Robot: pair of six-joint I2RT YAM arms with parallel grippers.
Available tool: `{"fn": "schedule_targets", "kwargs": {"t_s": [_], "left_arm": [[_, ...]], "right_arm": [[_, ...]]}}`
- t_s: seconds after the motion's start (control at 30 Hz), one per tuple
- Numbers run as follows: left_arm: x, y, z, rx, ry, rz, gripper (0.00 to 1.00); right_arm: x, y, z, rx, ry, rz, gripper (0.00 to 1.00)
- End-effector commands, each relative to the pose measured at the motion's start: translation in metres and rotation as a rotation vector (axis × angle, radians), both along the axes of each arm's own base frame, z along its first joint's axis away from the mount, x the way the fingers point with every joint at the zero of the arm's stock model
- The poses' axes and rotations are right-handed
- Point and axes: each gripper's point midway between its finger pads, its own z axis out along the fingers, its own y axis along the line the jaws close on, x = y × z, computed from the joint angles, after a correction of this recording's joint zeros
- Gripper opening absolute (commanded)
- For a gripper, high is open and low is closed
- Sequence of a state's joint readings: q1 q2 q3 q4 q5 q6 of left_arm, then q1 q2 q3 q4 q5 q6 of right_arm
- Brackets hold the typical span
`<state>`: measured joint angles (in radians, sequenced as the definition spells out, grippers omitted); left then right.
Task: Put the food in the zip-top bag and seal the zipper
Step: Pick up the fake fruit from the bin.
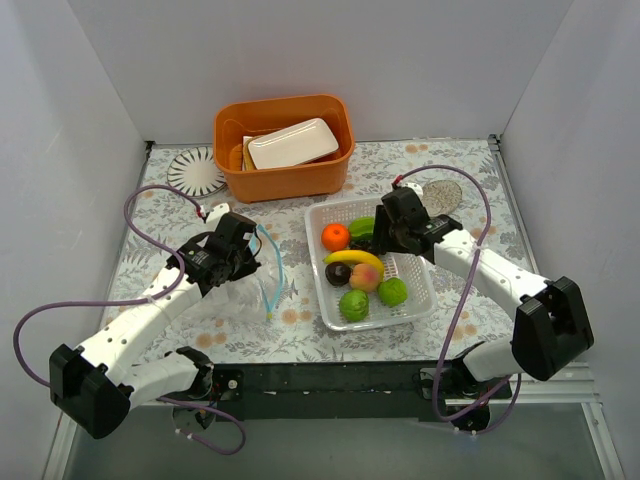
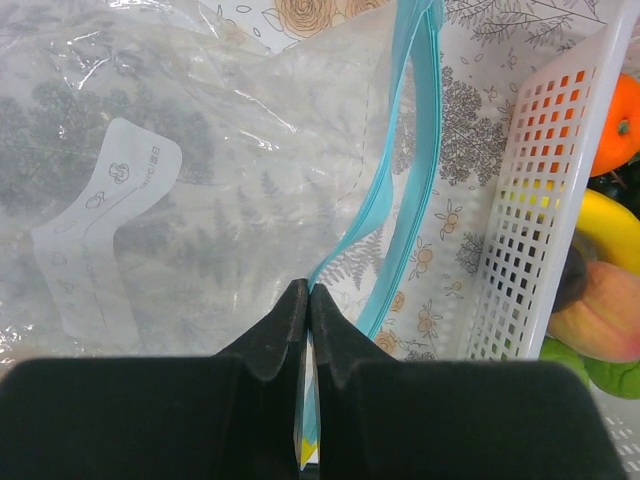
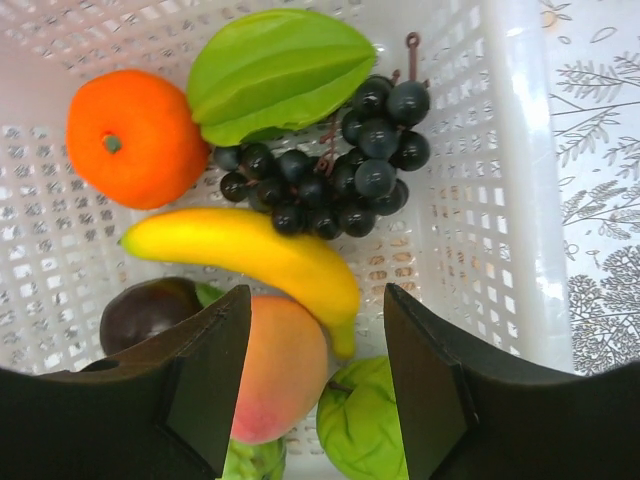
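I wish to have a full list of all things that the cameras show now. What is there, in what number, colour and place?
zip-top bag: one, clear, on the cloth left of the basket
zipper: one, teal-blue, along the bag's mouth
orange: one, orange, in the basket
banana: one, yellow, in the basket
grapes: one bunch, black, beside the star fruit
star fruit: one, green, in the basket
peach: one, pink-orange, touching the banana
plum: one, dark, beside the peach
limes: two, green, basket's near end
basket: one, white
bin: one, orange, at the back
dish: one, white, in the bin
mats: two, round, at the back
cloth: one, floral
left fingers: black, shut on the bag
right fingers: black, open over the fruit
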<state>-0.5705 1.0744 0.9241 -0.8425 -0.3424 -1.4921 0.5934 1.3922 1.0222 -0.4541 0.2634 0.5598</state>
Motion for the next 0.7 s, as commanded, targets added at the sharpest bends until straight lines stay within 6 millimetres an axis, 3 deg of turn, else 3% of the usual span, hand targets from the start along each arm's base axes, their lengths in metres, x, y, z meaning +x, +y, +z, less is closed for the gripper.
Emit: {"fn": "schedule_targets", "kwargs": {"t_s": [0.0,0.27,0.53,0.67], "left_arm": [[0.004,-0.006,0.010,-0.049,-0.040,-0.010,0.00],[0.005,-0.012,0.013,-0.076,-0.043,-0.029,0.00],[0.004,-0.013,0.015,-0.088,-0.049,-0.029,0.00],[0.004,-0.012,0.013,-0.083,-0.045,-0.026,0.00]], "right_arm": [[0.013,-0.022,-0.012,-0.046,-0.001,-0.176,0.63],[0.028,-0.018,-0.041,-0.013,0.025,-0.258,0.60],[0.045,-0.016,-0.044,0.039,-0.054,-0.293,0.56],[0.050,-0.014,-0.058,-0.008,-0.029,-0.272,0.47]]}}
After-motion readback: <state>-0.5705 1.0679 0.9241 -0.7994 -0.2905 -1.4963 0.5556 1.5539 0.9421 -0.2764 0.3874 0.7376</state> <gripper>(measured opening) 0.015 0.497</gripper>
